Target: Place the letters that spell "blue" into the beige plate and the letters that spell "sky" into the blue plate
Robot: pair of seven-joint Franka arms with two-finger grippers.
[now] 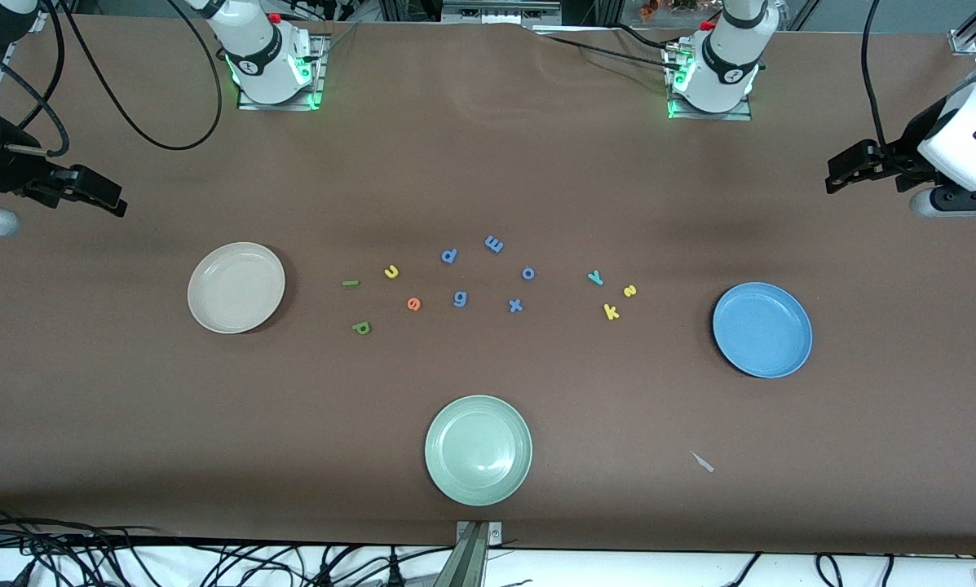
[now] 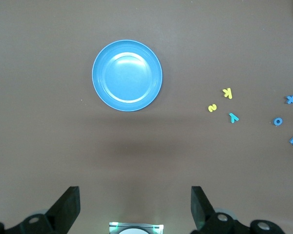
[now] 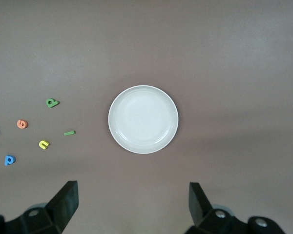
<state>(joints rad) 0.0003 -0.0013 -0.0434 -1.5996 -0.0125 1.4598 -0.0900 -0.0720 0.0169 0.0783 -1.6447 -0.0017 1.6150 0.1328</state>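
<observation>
The beige plate (image 1: 236, 287) (image 3: 143, 119) lies toward the right arm's end and the blue plate (image 1: 762, 329) (image 2: 127, 75) toward the left arm's end. Beside the beige plate lie the green l (image 1: 351, 283), yellow u (image 1: 391, 271), orange e (image 1: 413, 304) and green b (image 1: 362, 328). Near the blue plate lie the teal y (image 1: 595, 277), yellow s (image 1: 629, 291) and yellow k (image 1: 611, 311). My left gripper (image 1: 842, 174) (image 2: 135, 204) hangs open and empty over the table's left-arm end. My right gripper (image 1: 100, 196) (image 3: 133, 202) hangs open and empty over the right-arm end.
Several blue-violet letters (image 1: 494, 243) are scattered between the two letter groups. A pale green plate (image 1: 478, 450) sits nearer the front camera, mid-table. A small pale scrap (image 1: 703, 462) lies beside it toward the left arm's end.
</observation>
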